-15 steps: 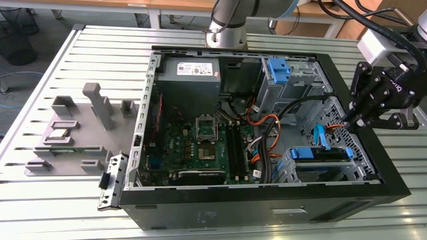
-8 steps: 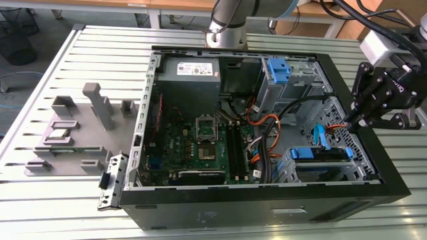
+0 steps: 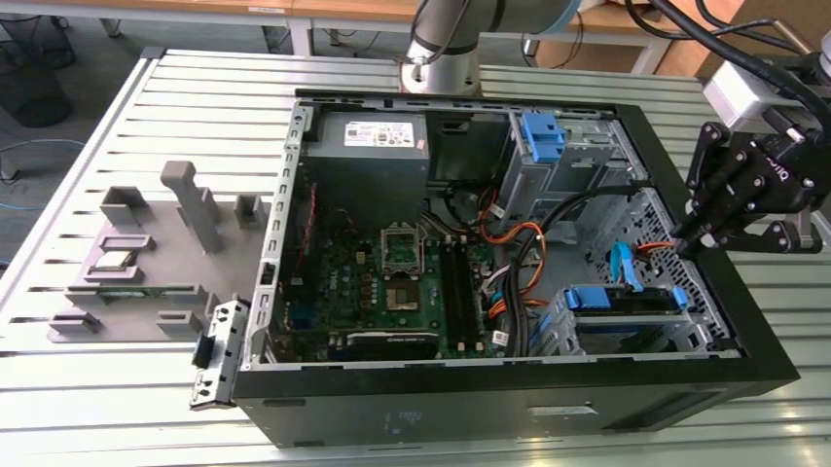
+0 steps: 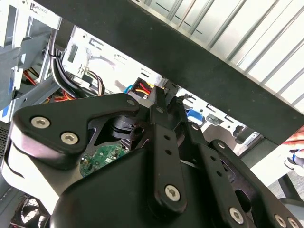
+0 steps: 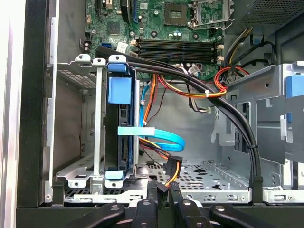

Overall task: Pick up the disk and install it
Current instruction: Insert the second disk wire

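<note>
The disk (image 5: 118,128) stands on edge inside the silver drive cage (image 5: 78,118), its blue caddy showing along its edge. In the exterior view the disk (image 3: 624,300) sits in that cage at the near corner of the open computer case (image 3: 520,409), on the exterior view's right. My gripper (image 3: 678,248) hangs over the case's wall on that side. Its black fingers (image 5: 152,192) stand close together on a black power connector (image 5: 162,190) with orange, yellow and red wires. In the second wrist view the gripper (image 4: 167,92) points into the case beside the wires.
Black and orange cables (image 5: 228,114) and a blue ribbon cable (image 5: 164,137) cross the case floor near the cage. A second cage with blue brackets (image 3: 546,136) stands at the back. A grey power supply (image 3: 370,146) and the motherboard (image 3: 389,263) lie further in. Grey fixtures (image 3: 143,253) sit outside the case.
</note>
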